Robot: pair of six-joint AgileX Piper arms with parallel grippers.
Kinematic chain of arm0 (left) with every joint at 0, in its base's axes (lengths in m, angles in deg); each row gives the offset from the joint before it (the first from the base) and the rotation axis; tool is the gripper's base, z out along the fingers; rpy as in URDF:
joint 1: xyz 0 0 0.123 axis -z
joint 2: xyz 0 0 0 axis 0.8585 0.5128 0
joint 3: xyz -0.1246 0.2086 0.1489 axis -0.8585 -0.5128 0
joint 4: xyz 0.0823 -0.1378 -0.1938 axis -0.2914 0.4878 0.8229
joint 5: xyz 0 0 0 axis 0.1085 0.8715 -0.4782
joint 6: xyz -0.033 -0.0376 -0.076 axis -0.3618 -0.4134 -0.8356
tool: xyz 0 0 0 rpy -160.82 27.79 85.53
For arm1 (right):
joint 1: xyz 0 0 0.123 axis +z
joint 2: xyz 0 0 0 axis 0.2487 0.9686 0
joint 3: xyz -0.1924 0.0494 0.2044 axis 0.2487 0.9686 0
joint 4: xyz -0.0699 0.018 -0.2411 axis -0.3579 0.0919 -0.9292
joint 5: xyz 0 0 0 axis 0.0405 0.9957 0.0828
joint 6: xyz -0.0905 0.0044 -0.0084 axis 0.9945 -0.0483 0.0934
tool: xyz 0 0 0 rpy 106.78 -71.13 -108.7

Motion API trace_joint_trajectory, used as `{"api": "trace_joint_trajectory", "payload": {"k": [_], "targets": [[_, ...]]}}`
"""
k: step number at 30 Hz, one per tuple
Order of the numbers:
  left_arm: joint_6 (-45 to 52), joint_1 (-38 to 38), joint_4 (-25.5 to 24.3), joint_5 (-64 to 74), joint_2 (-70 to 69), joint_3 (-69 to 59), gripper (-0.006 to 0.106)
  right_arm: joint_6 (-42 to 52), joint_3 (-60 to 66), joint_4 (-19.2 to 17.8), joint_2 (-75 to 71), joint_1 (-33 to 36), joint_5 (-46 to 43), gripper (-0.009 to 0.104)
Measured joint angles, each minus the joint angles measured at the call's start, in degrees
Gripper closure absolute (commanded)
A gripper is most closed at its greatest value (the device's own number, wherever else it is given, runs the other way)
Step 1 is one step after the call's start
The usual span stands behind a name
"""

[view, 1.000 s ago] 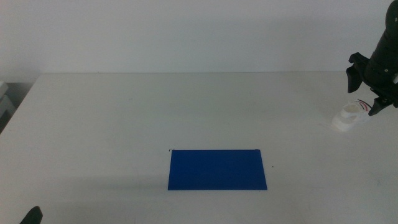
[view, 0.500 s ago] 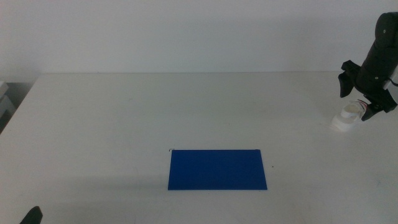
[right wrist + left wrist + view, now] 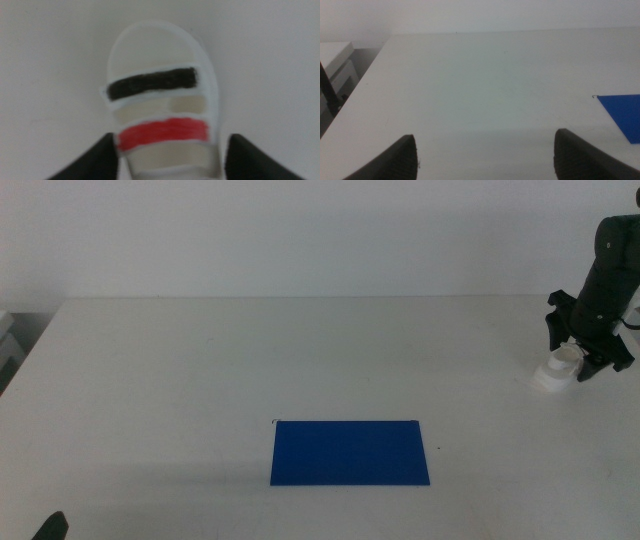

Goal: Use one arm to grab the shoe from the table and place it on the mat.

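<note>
1. Tabletop (image 3: 200,370): a wide, plain off-white surface that fills most of the middle view and carries every item listed below.
2. Mat (image 3: 349,452): a thin, flat, deep-blue rectangle lying on the tabletop at about 6 o'clock from the centre of the middle view. One corner of it also shows in the left wrist view (image 3: 622,112).
3. Shoe (image 3: 555,370): a small white sandal with a thick white sole, resting on the tabletop at about 3 o'clock in the middle view, well apart from the mat. The right wrist view shows it from above (image 3: 162,100), with one black strap and one red strap across the foot bed.
4. Right arm (image 3: 612,265): enters at the right edge of the middle view and reaches down over the shoe.
5. Right hand (image 3: 580,355): positioned directly over the shoe, jaws spread wide. In the right wrist view the two dark jaws stand one on each side of the sole at the red-strap end (image 3: 170,160). Light gaps show between jaws and sole; the hand has hold of nothing.
6. Left hand (image 3: 485,155): waits well above bare tabletop at the near left, jaws spread wide with nothing between them. Only a dark tip shows in the middle view, at about 7 o'clock (image 3: 50,527).
</note>
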Motion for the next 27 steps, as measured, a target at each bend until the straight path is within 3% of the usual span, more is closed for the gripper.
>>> {"api": "trace_joint_trajectory", "payload": {"k": [3, 4, 6, 13, 20, 27], "targets": [[0.0, 0.0, 0.0, 0.0, 0.0, 0.0, 0.007, -0.3, 0.0, 0.2, 0.0, 0.0, -0.4, 0.075], [0.0, 0.0, 0.0, 0.0, 0.0, 0.0, 0.007, -0.2, 0.0, 0.3, 0.0, 0.0, -0.3, 0.087], [0.0, 0.0, 0.0, 0.0, 0.0, 0.0, 0.007, -0.4, 0.0, 0.6, 0.0, 0.0, 0.4, 0.099], [0.0, 0.0, 0.0, 0.0, 0.0, 0.0, 0.007, -0.3, -3.0, 1.7, -0.1, 0.2, 6.5, 0.099], [0.0, 0.0, 0.0, 0.0, 0.0, 0.0, 0.007, 2.0, -3.9, -2.5, -5.3, 2.8, 7.3, 0.099], [0.0, 0.0, 0.0, 0.0, 0.0, 0.0, 0.007, 0.1, 0.4, -1.1, -13.5, 7.1, 7.6, 0.099]]}}
